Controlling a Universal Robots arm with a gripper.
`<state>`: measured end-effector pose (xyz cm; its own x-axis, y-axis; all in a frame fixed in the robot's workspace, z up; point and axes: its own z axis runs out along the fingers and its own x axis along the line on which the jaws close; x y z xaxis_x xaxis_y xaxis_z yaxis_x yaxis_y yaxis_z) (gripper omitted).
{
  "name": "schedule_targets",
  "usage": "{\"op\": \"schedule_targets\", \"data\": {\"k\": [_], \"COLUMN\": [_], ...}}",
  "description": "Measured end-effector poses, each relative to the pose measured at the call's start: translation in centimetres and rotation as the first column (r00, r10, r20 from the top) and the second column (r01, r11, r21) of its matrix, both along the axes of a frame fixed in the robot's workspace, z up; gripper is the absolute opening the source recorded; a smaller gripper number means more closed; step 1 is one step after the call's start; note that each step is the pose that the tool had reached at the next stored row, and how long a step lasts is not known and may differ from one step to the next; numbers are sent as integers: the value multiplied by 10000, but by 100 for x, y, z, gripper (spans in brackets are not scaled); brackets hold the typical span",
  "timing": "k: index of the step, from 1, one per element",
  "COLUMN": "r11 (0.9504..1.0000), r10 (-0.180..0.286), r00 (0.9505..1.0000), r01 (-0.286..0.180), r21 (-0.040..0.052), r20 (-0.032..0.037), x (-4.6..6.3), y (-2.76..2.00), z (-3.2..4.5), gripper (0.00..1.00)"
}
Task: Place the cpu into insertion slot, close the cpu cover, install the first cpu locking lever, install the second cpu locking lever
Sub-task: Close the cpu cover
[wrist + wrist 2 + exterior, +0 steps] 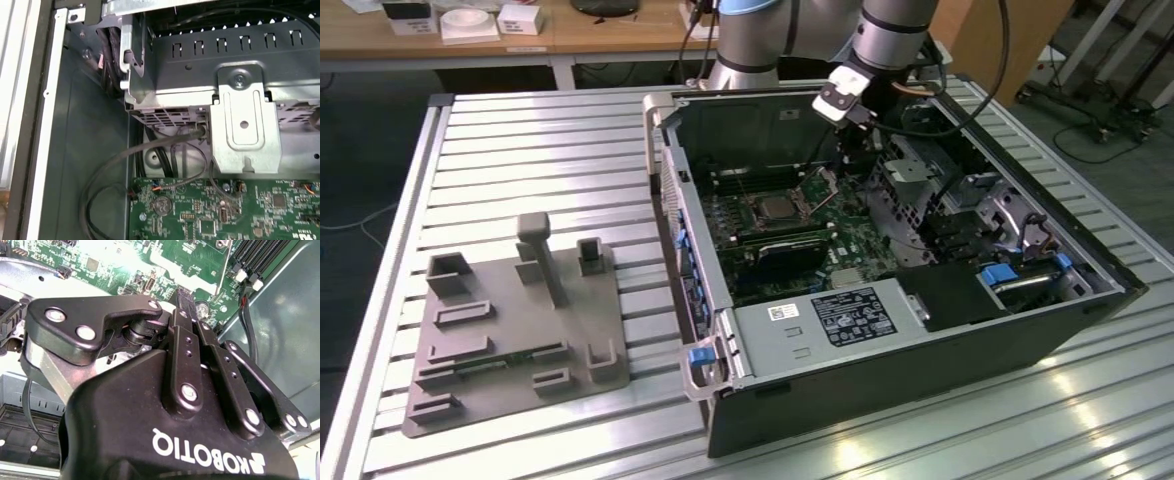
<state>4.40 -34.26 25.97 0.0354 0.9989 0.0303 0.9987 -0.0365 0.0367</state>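
**Reaching into the computer case with fingers drawn together**

Standing on a slatted metal table [534, 140], the open computer case [881, 400] is the fixed mark for everything else. The arm comes in over the case's far rim, and the gripper [843, 160] hangs inside the case, above the green motherboard [854, 245]. In the second wrist view the gripper [186, 302] has its two black fingers [182, 355] brought together at the tips. Whether anything is pinched between them I cannot tell.

A thin silvery rod [225, 267] rises from the board near those tips, and black memory slots [260, 255] lie beyond it, toward the case wall.

The cpu [781, 208] lies near the middle of the case floor, its silvery top facing up, seated in the insertion slot [758, 214]. The gripper is near it but apart from it.

In the first wrist view a metal bracket [240, 125] is fixed inside the case, and a dark cable [115, 165] loops along the case wall.

Outside the case, on the exterior view's left, a grey fixture block [507, 320] rests on the table.
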Motion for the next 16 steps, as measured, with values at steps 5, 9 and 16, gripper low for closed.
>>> {"op": "schedule_targets", "data": {"k": [5, 9, 16], "r11": [10000, 10000, 10000], "r10": [-1, 0, -1], "r00": [10000, 10000, 10000], "r01": [1, 0, 1], "r21": [1, 0, -3], "r20": [-36, -43, -50], "x": [34, 39, 43], "y": [0, 0, 0], "z": [-65, -98, -126], "gripper": [10, 10, 10]}}
